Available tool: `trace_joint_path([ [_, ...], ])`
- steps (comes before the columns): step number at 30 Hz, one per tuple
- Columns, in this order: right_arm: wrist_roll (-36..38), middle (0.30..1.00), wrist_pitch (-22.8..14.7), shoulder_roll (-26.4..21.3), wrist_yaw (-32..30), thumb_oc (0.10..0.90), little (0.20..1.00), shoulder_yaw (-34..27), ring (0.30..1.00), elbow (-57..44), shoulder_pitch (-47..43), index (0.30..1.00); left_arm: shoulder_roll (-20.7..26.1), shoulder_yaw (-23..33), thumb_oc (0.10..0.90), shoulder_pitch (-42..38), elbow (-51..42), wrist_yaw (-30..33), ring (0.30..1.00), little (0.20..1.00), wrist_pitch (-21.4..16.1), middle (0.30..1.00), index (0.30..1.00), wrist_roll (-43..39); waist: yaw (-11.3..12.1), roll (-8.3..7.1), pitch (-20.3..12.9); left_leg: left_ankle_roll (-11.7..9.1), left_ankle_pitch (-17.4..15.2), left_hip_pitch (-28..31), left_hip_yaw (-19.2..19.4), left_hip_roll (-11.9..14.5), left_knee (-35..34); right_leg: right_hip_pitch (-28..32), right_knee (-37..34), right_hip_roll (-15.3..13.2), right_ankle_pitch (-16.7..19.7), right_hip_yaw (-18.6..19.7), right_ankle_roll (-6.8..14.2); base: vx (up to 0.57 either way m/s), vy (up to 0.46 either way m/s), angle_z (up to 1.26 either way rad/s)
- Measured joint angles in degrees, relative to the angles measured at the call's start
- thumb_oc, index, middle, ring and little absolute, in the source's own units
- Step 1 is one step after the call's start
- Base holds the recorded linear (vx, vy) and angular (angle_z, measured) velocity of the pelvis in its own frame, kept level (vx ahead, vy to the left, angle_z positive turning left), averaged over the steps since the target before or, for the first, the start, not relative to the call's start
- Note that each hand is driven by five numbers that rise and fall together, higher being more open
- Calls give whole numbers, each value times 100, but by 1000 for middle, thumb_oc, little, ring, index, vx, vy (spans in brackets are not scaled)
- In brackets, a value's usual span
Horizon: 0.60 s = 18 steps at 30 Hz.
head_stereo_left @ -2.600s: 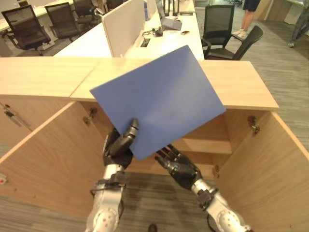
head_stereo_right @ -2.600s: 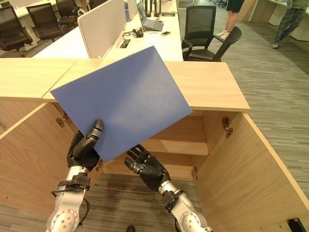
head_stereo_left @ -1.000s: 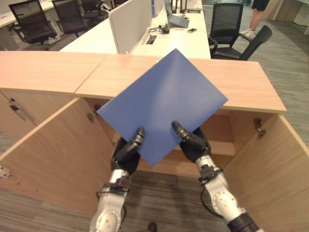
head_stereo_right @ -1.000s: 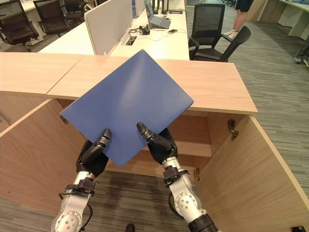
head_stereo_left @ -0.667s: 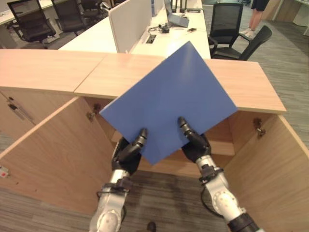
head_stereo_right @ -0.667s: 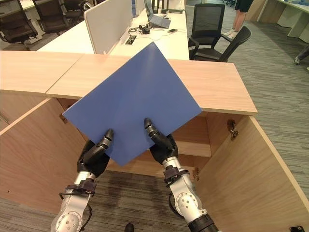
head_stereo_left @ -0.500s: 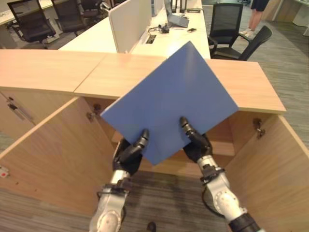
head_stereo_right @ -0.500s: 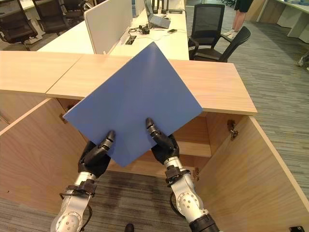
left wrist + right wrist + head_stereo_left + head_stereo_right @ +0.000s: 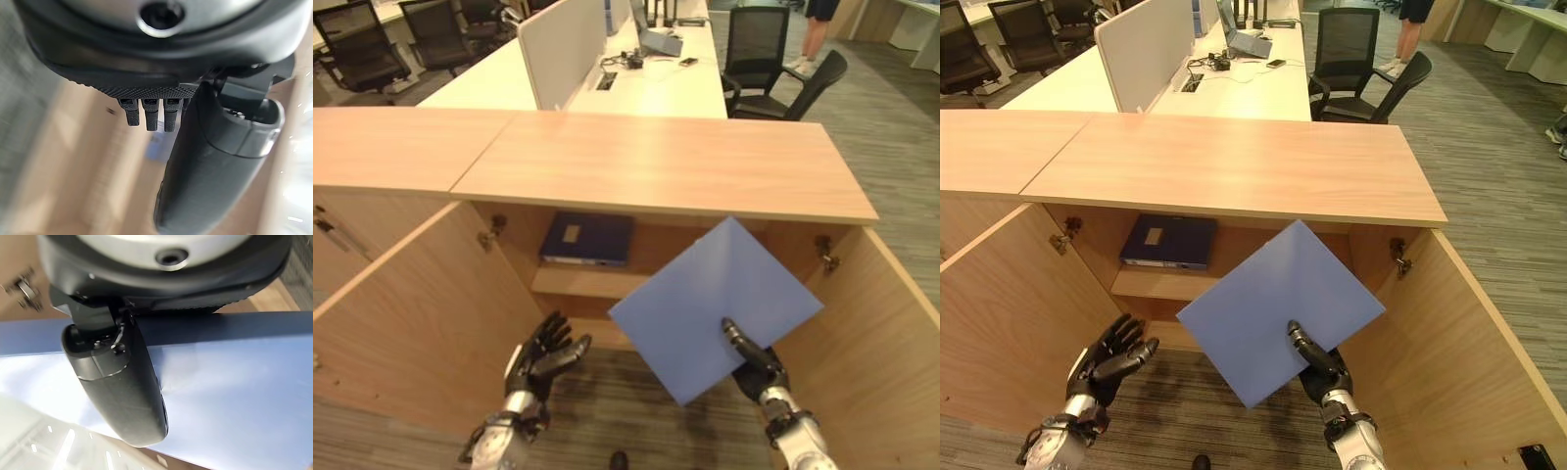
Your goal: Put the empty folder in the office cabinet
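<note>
A flat blue folder (image 9: 715,299) hangs tilted in front of the open cabinet's right half, below its wooden top (image 9: 666,162). My right hand (image 9: 751,362) is shut on the folder's lower edge, its thumb (image 9: 117,382) pressed on the folder's face (image 9: 234,372) and the fingers hidden behind. To the lower left my left hand (image 9: 543,354) is open with fingers spread, holding nothing, well apart from the folder. In the left wrist view that hand (image 9: 215,161) shows straight fingers before the wood.
A dark blue binder (image 9: 587,238) lies on the cabinet's shelf (image 9: 578,284), left side. Both doors stand wide open, left (image 9: 421,304) and right (image 9: 891,333). Behind are desks with a white divider (image 9: 558,49), black chairs (image 9: 773,59), and a person's legs (image 9: 818,24).
My left hand has let go of the folder and dropped back to the left, open. The folder has come down from above the cabinet top to the opening, held by the right hand alone.
</note>
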Motion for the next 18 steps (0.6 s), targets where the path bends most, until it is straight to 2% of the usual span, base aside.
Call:
trace_joint_path([
  [7,5,300,78,130,-101,400,300,-208,300,676,304,300,-234,-114,800,105,2094,27,900,900,193,900,900,752,-145,86,-84,22,4,-10,46,7,0,-36,-2,-3,-15,22,-1,-6,-5,-2],
  [13,4,300,203,130,-124,400,300,-196,300,719,428,300,-291,-486,800,55,2812,1,900,900,193,900,900,1471,-153,142,-170,17,5,-13,103,23,0,-79,-3,12,-6,99,0,-17,-15,-6],
  [18,6,300,208,135,-119,400,300,-176,300,740,398,300,-293,-572,800,-71,2952,6,900,900,195,900,900,1883,-150,123,-259,-22,-12,2,184,53,-1,-92,-4,34,24,164,-3,-14,-15,-7],
])
